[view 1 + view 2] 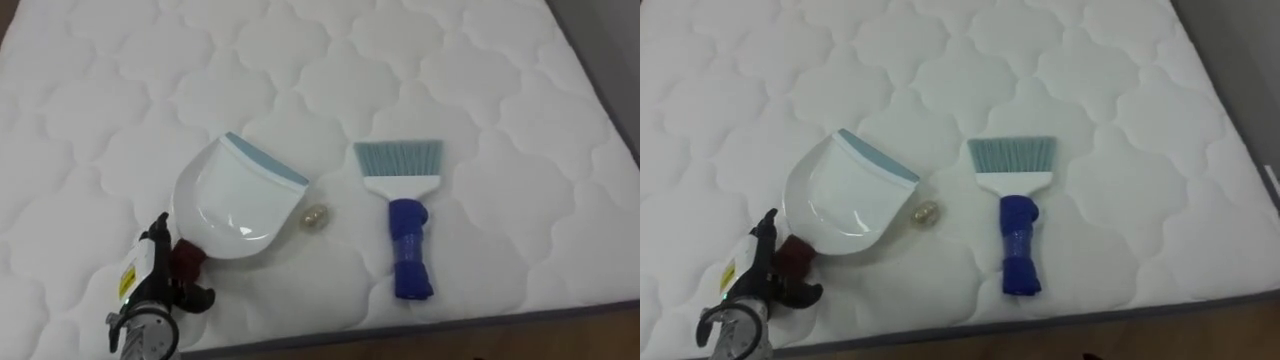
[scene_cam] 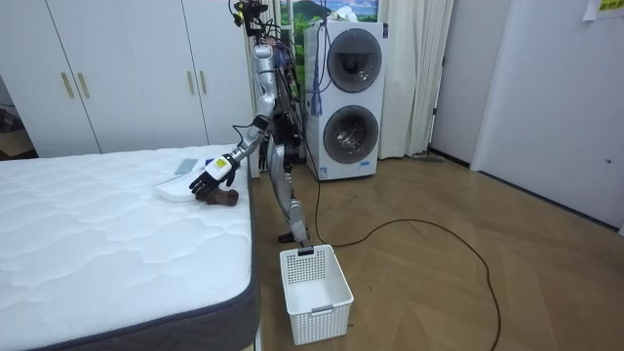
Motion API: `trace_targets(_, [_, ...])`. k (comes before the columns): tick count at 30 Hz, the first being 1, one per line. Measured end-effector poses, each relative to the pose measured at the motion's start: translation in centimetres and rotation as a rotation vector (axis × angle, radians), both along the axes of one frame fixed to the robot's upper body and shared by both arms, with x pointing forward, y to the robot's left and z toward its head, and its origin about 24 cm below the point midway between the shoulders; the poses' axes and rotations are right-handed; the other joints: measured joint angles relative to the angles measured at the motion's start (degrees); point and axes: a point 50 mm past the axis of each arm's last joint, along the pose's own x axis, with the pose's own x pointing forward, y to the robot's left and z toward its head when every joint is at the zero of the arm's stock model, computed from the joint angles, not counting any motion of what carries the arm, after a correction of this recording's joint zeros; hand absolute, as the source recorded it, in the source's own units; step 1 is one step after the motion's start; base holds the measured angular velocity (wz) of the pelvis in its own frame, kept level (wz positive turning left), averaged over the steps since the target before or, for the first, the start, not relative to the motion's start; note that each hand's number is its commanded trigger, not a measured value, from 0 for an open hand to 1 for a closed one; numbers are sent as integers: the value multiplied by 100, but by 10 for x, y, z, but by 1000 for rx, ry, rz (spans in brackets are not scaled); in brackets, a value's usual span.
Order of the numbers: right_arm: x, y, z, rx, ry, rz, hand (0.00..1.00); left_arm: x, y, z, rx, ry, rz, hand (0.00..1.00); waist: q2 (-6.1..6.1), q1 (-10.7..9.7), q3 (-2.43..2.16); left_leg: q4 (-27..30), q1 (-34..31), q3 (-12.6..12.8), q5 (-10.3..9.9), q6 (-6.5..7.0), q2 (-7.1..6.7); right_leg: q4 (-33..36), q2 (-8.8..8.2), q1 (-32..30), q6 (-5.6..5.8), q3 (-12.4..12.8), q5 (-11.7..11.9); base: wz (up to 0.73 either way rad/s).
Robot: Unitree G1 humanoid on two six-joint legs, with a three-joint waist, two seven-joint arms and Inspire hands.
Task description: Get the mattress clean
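Note:
A white dustpan (image 1: 235, 195) with a grey-blue lip lies on the quilted white mattress (image 1: 330, 60), its dark red handle (image 1: 186, 262) pointing toward the near edge. My left hand (image 1: 152, 290) is at that handle, with the thumb on one side and the fingers on the other, spread and not closed round it. In the room view the left hand (image 2: 211, 175) hovers just over the handle with its fingers apart. A small crumpled scrap (image 1: 315, 217) rests beside the pan's right side, by the lip's near corner. To its right lies a brush (image 1: 404, 215) with teal bristles and a blue handle.
The mattress's near edge (image 1: 450, 325) runs just below the brush, and wooden floor lies beyond it. A white slatted basket (image 2: 314, 283) stands on the floor by the bed's corner. I stand at the bed's side, with stacked washing machines (image 2: 349, 97) behind me.

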Motion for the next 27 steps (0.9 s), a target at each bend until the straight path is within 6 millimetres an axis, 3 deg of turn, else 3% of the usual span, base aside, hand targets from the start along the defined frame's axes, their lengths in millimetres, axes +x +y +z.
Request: trace_targets(27, [1, -1, 0, -4, 10, 10, 0, -16, 4, -17, 2, 125, 18, 0, -14, 0, 1, 39, -122, -2, 1, 1, 2, 108, -18, -164, -3, -62, -2, 0])
